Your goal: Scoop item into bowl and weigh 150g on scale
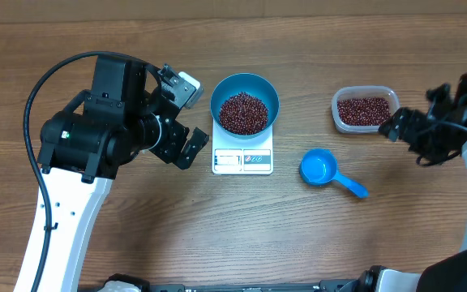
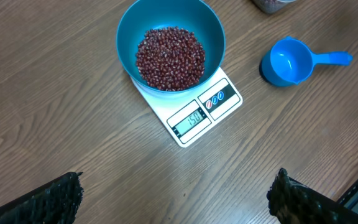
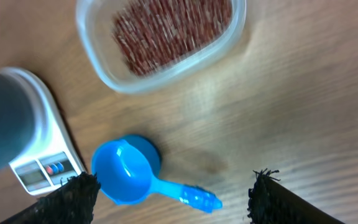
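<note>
Sitting on scale (image 1: 242,160), bowl (image 1: 218,100) of beans (image 1: 243,113), empty scoop (image 1: 319,169) nearby

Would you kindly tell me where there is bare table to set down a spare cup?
Bare: the wide strip of table before the scale and scoop, and the gap between bowl and tub. Crowded: around the tub, scoop and right gripper.

Heap of dark red-brown beans (image 1: 243,113) in upright blue bowl (image 1: 271,94) atop small white scale (image 1: 242,161)

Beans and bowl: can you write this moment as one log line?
bowl: on scale, beans inside | scoop: empty, beside scale | tub: holds beans
</note>
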